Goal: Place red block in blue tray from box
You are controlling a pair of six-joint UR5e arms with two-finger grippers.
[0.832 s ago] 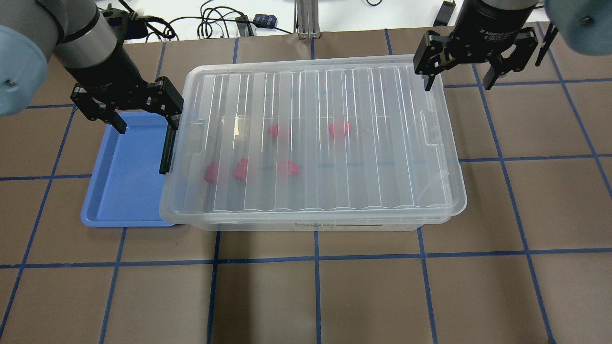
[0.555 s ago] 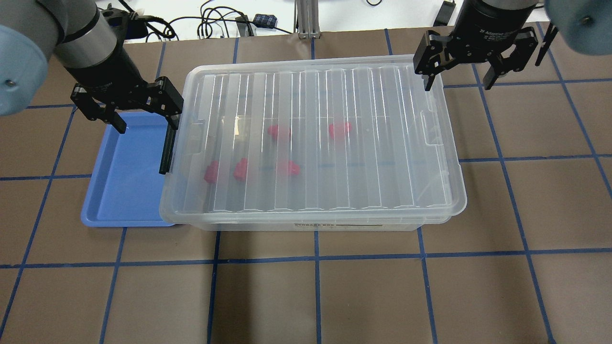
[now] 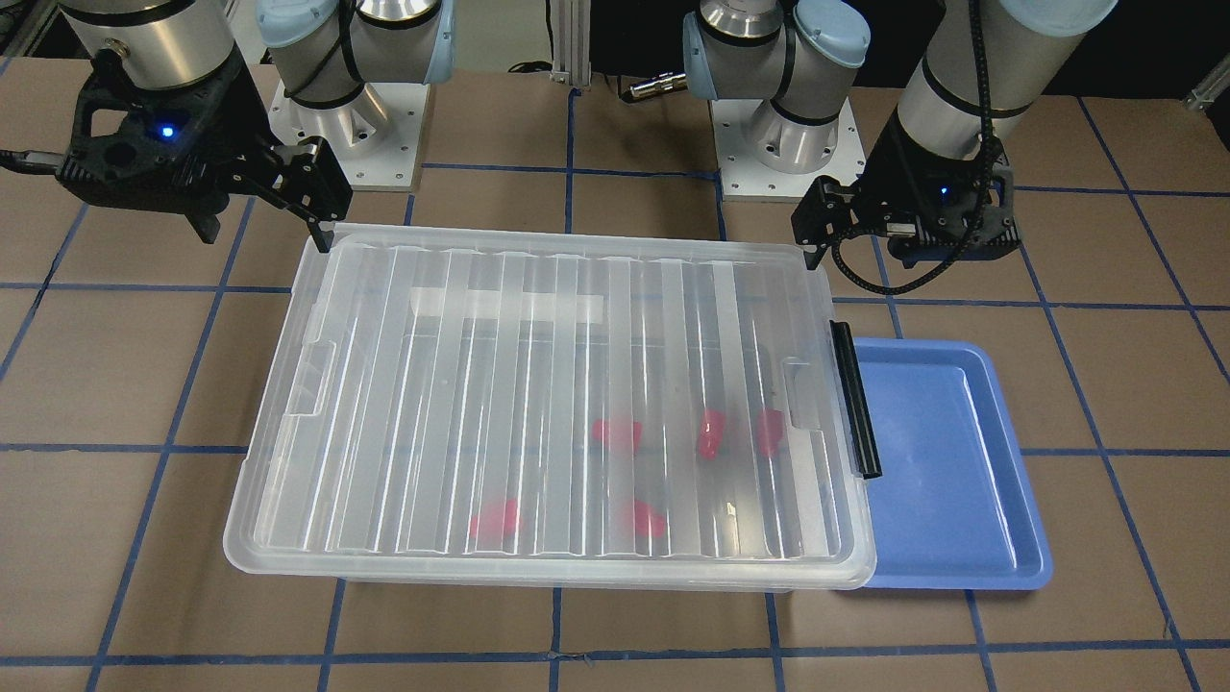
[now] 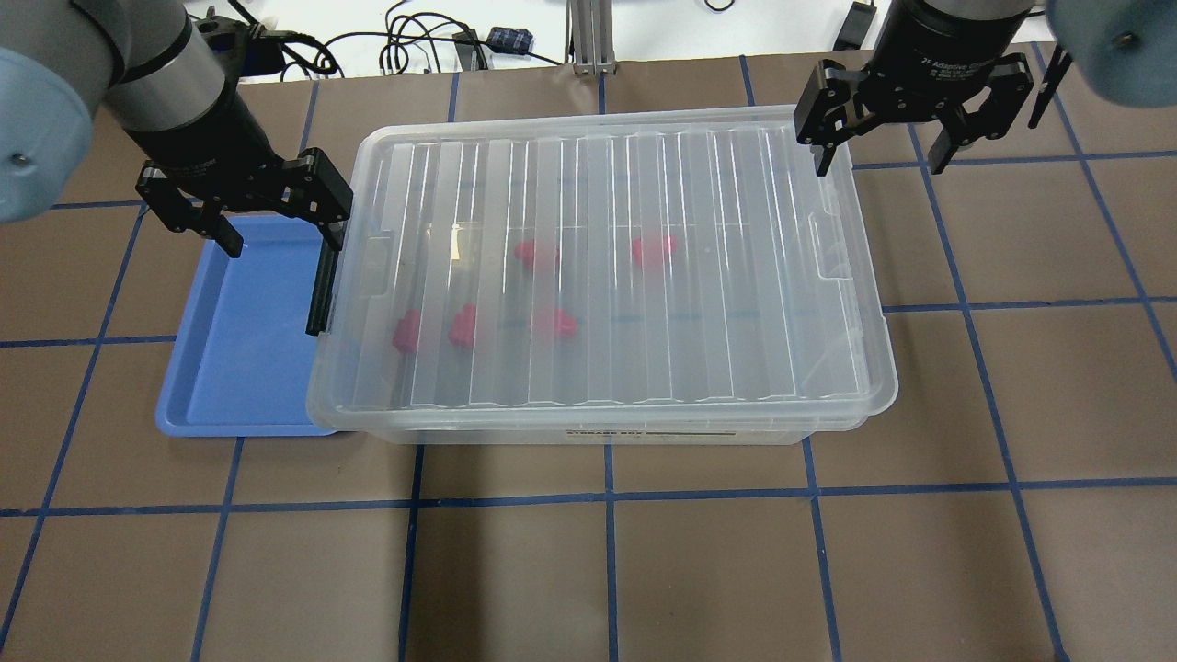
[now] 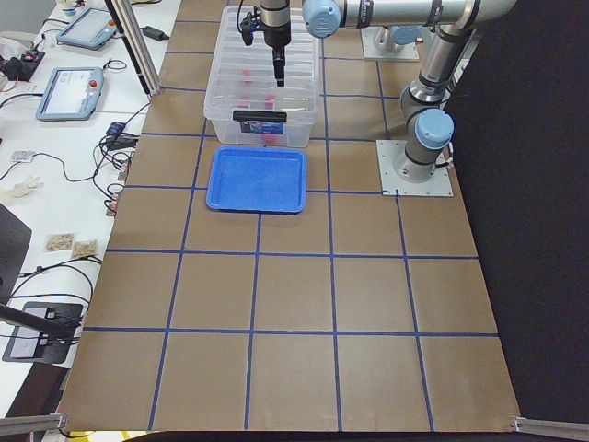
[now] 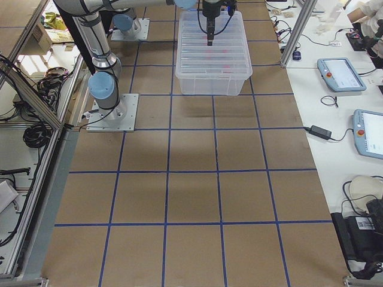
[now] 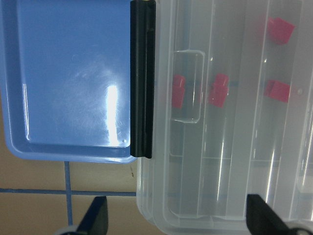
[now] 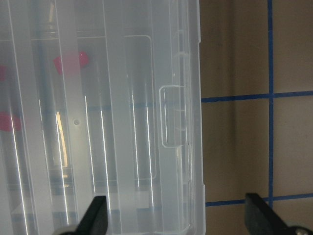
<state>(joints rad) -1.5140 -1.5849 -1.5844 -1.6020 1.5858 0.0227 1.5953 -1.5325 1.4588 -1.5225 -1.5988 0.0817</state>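
Observation:
The box (image 4: 598, 276) stands closed, its ribbed lid on and its black clip handle (image 4: 320, 290) at the left end. Several red blocks show blurred through the lid, one of them near the middle (image 4: 536, 253); some also show in the left wrist view (image 7: 218, 89). The blue tray (image 4: 239, 349) lies empty against the box's left end, partly under its rim. My left gripper (image 4: 281, 244) is open and empty, above the tray's far edge and the box's far left corner. My right gripper (image 4: 880, 165) is open and empty, above the box's far right corner.
Cables and a metal post (image 4: 588, 37) lie beyond the table's far edge. The table is brown with blue grid lines (image 4: 607, 496). The robot bases (image 3: 788, 144) stand behind the box in the front-facing view.

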